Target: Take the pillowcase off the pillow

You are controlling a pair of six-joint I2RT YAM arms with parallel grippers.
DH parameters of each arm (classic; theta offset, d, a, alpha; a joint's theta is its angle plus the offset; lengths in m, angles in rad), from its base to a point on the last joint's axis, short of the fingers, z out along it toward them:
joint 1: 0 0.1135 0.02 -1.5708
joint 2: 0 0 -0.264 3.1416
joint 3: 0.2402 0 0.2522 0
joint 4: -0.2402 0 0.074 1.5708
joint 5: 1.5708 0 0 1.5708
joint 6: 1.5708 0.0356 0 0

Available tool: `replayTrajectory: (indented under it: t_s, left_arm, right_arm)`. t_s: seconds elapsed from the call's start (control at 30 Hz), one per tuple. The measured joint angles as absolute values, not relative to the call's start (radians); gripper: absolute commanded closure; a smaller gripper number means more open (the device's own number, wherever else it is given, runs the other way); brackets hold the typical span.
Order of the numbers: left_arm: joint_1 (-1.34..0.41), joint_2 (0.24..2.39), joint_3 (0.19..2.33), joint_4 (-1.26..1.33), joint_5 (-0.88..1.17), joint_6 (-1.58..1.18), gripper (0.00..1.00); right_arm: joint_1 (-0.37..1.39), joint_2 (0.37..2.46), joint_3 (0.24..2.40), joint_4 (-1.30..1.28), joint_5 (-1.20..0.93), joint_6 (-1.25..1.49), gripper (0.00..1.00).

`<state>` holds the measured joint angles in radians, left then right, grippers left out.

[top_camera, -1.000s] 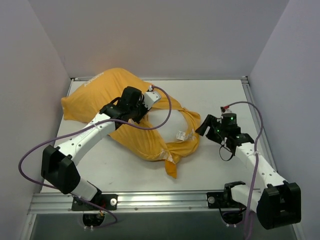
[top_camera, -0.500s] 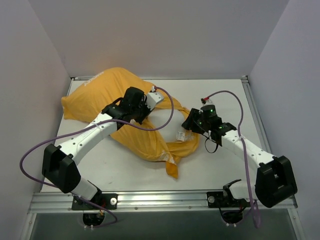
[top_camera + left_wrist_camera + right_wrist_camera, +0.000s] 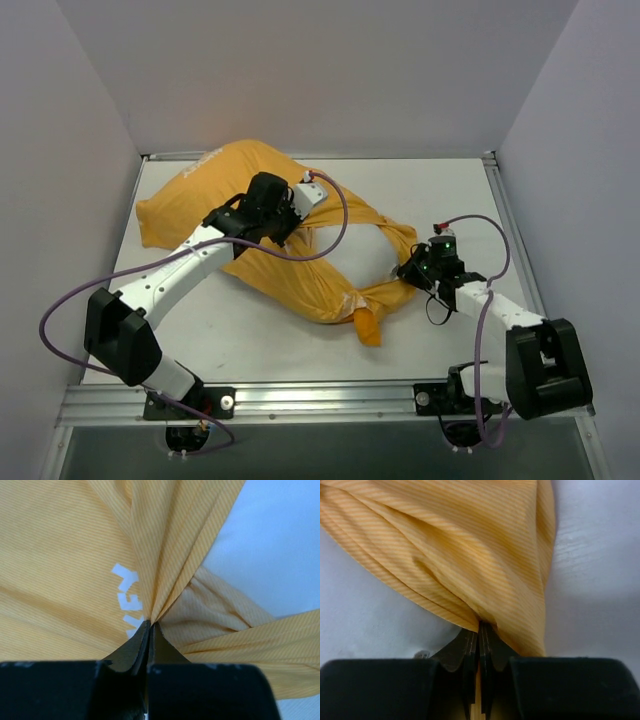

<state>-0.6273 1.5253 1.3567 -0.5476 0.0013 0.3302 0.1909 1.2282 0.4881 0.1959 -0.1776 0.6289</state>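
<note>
Top view: I see the pillowcase [image 3: 285, 285] centre-left on the surface [image 3: 450, 195], white pillow [image 3: 348, 257] showing at its mouth; left wrist: left claw [image 3: 150, 626] pinched on its fabric; right wrist: right claw [image 3: 479, 626] likewise clamped on it.

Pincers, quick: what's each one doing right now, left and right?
Left pincer: closed, pinching a gathered fold of the pillowcase.
Right pincer: closed, pinching another fold of the pillowcase.
</note>
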Motion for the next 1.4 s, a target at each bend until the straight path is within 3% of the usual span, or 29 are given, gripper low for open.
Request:
replayTrajectory:
  t_s: [0.03,0.13,0.17,0.2,0.23,0.3,0.4,0.7,1.03,1.17,1.3,1.4]
  left_arm:
    - [-0.627,1.526,1.357,-0.548,0.004,0.334,0.98]
    - [-0.643,1.528,1.367,-0.565,0.012,0.379,0.75]
    - [-0.656,1.53,1.378,-0.582,0.006,0.401,0.66]
    - [-0.678,1.534,1.392,-0.598,-0.002,0.426,0.47]
    - [-0.706,1.539,1.407,-0.609,-0.007,0.455,0.39]
    - [-0.776,1.552,1.452,-0.644,-0.017,0.489,0.27]
    - [-0.871,1.583,1.55,-0.691,-0.007,0.524,0.18]
    - [-1.005,1.745,1.934,-0.811,0.081,0.654,0.2]
    - [-1.013,1.966,1.794,-0.817,0.01,0.74,0.14]
    - [-0.986,2.002,1.79,-0.799,-0.019,0.749,0.17]
    - [-0.966,2.0,1.764,-0.762,-0.04,0.758,0.98]
    - [-0.959,1.998,1.713,-0.717,-0.068,0.76,0.98]
  right_arm:
    - [0.191,1.258,0.486,0.228,-0.192,0.63,1.0]
    - [0.205,1.33,0.486,0.308,-0.239,0.641,1.0]
    - [0.214,1.341,0.486,0.325,-0.249,0.644,1.0]
    - [0.226,1.344,0.486,0.338,-0.257,0.648,1.0]
    - [0.241,1.343,0.486,0.355,-0.266,0.651,1.0]
    - [0.266,1.334,0.485,0.39,-0.297,0.669,1.0]
    - [0.283,1.291,0.461,0.44,-0.347,0.71,1.0]
    - [0.282,1.218,0.419,0.514,-0.432,0.782,1.0]
    - [0.273,1.215,0.386,0.551,-0.461,0.819,1.0]
    - [0.267,1.213,0.384,0.556,-0.465,0.825,1.0]
    - [0.252,1.179,0.383,0.554,-0.464,0.83,1.0]
    - [0.239,1.156,0.394,0.501,-0.445,0.808,1.0]
